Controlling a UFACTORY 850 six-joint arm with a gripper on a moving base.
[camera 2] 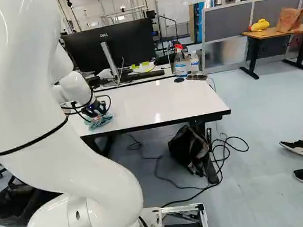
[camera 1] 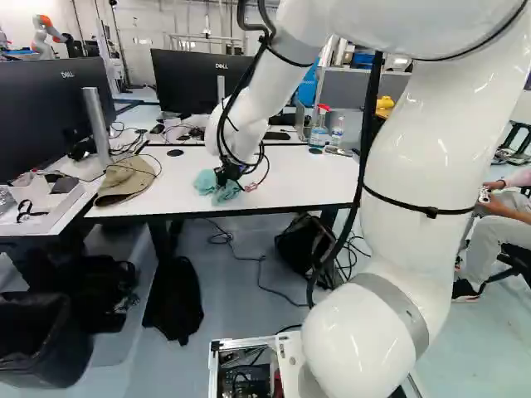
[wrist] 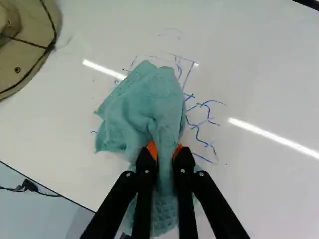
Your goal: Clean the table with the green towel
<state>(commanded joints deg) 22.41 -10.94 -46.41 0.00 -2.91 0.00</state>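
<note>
Extending across both base views, the white rectangular tabletop (camera 1: 307, 178) with a black edge carries a tan fabric hat (camera 1: 126, 181) near its left end in the left base view. Two clear plastic bottles, one with a red spray trigger (camera 2: 180, 63) and one with a pale label (camera 2: 194, 62), stand by the far edge; a black flat-screen monitor (camera 2: 110, 48) rises behind. Beneath lies a dark soft bag (camera 2: 190, 147) beside looping black cables (camera 2: 223, 148). At the right of the right base view, a wooden-topped desk (camera 2: 279, 32) before grey partition panels (camera 2: 223, 21) bears a yellow duck-shaped object (camera 2: 260, 25) and a brown paper bag (camera 2: 290, 18). The blue-green cloth towel (wrist: 144, 102) rests crumpled on the tabletop: a broad, softly folded lobe spreads ahead of the black pincer (camera 1: 225, 176), and a waffle-textured portion hangs under it. The pincer's two fingers stand close together, a bunched fold clamped between their orange pads (wrist: 152, 150). Thin blue marker scribbles (wrist: 207, 117) show around the towel's far end and along one side.
</note>
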